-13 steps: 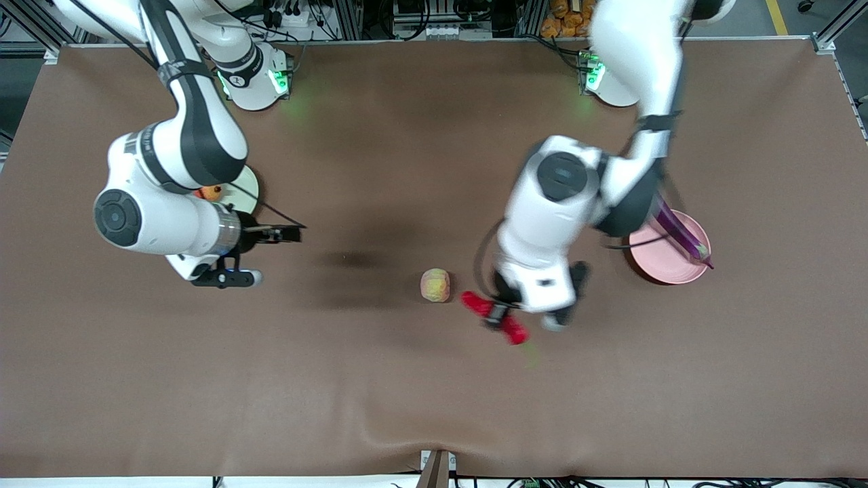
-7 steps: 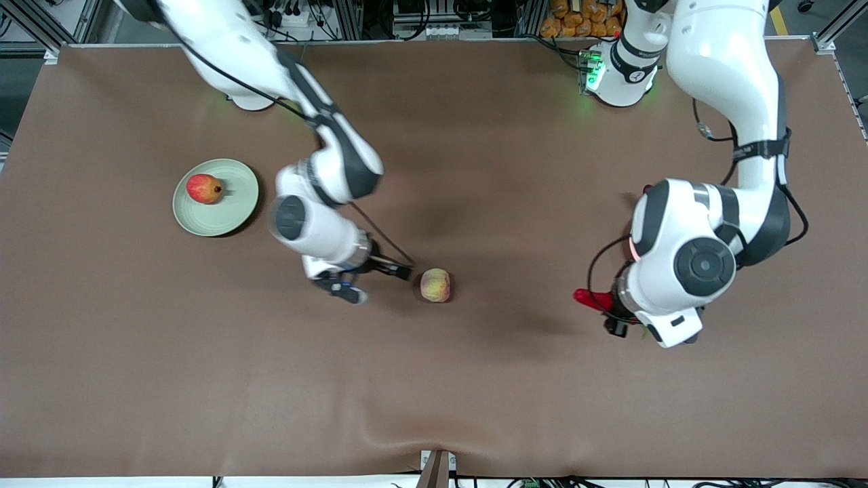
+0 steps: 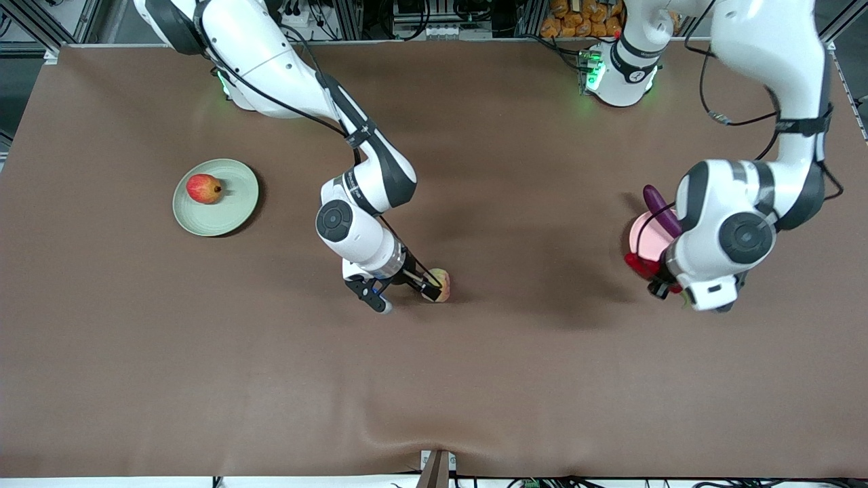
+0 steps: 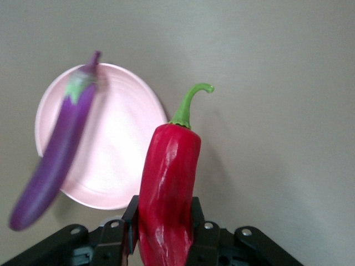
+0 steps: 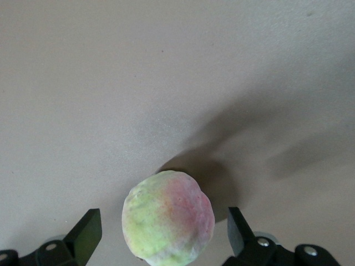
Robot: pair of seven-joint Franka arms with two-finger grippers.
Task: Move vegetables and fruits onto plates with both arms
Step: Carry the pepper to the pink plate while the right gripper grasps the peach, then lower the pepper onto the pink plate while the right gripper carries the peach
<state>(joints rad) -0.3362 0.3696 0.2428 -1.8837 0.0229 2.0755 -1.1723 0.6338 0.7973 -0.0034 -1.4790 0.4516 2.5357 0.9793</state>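
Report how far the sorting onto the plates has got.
Done: pomegranate on the green plate, eggplant on the pink plate. In hand: left gripper holds the chili by that plate; right gripper is open around the peach. Left: placing both.

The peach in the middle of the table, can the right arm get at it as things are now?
Probably yes. The right gripper is open with a finger on each side of the peach, which sits alone on the bare table; nothing stands between them.
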